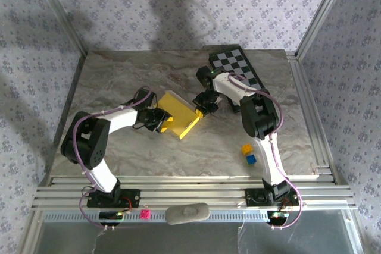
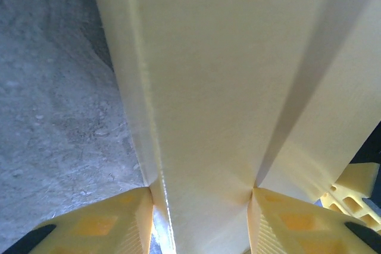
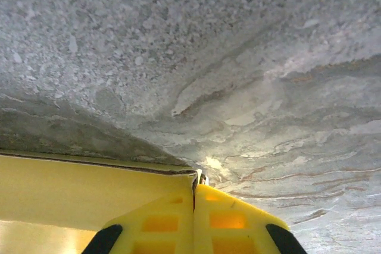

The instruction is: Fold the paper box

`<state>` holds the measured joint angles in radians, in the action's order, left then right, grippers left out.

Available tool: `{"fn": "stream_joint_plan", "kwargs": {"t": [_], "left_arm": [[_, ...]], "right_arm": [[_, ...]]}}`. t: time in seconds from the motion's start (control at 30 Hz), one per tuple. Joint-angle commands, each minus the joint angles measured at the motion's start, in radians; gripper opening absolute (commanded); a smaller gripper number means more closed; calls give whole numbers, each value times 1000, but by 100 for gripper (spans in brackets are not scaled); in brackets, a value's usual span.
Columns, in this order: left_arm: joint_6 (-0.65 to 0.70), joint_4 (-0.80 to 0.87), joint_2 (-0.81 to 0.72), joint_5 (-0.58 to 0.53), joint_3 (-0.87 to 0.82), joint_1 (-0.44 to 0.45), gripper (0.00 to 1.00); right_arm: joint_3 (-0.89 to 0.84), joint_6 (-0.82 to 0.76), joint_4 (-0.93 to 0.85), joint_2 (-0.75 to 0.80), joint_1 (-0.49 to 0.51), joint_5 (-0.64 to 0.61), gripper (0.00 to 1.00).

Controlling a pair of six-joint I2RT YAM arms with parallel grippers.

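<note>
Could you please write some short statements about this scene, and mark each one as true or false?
1. The left gripper holds the paper box between its fingers. True.
2. The right gripper is wide open. False: its fingers are closed together, at a corner of the box.
3. The chequered board lies under the box. False: it lies apart from it, at the far right of the table.
4. A small yellow cube sits right beside a blue cube. True.
</note>
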<state>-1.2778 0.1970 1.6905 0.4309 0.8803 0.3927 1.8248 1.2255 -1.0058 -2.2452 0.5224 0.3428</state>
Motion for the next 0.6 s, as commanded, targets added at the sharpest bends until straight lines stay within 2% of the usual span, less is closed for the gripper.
{"fn": "stream_joint_plan", "kwargs": {"t": [0.0, 0.13, 0.3, 0.57], "left_arm": [[-55, 6, 63, -83, -36, 5, 42], [-51, 7, 66, -83, -32, 5, 42], [-40, 9, 67, -81, -28, 7, 42], [-18, 19, 69, -80, -21, 6, 41]], "right_arm": [[-43, 37, -33, 68, 47, 80, 0], [-90, 60, 12, 113, 46, 73, 0], [-94, 48, 27, 129, 39, 79, 18], [-96, 38, 33, 176, 36, 53, 36]]}}
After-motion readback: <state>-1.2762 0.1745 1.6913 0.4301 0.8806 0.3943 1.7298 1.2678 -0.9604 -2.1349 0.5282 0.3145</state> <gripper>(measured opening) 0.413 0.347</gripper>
